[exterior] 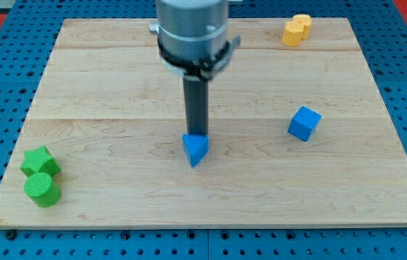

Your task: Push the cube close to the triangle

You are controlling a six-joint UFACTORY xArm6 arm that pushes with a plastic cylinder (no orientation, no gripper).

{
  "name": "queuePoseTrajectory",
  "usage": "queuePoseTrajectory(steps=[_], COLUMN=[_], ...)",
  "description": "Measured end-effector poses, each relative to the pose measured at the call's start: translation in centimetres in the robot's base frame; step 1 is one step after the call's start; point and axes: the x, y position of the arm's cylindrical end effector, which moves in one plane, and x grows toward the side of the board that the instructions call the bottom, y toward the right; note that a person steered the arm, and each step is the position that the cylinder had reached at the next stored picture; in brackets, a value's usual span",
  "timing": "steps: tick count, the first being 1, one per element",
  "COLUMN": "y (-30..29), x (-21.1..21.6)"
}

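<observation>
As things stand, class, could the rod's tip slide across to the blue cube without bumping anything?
Probably yes. My tip sits just behind the blue triangle, and bare board lies between it and the blue cube to the view's right.

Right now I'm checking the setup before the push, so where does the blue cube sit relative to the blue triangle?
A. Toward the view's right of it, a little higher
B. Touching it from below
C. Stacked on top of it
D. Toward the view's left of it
A: the blue cube lies apart to the view's right of the blue triangle, slightly higher up, while my tip stands at the triangle's top edge.
</observation>
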Motion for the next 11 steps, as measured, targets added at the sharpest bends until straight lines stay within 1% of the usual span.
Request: queuePoseTrajectory(steps=[2, 3, 4, 5, 6, 7, 8, 9, 10, 11], y=[1.8, 6.8, 17.9, 21.0, 19.1, 12.9, 7.5, 6.0, 5.0, 3.5], x=[6.0, 4.8, 3.6, -1.6, -4.6, -4.6, -3.3, -0.2, -4.7, -6.7])
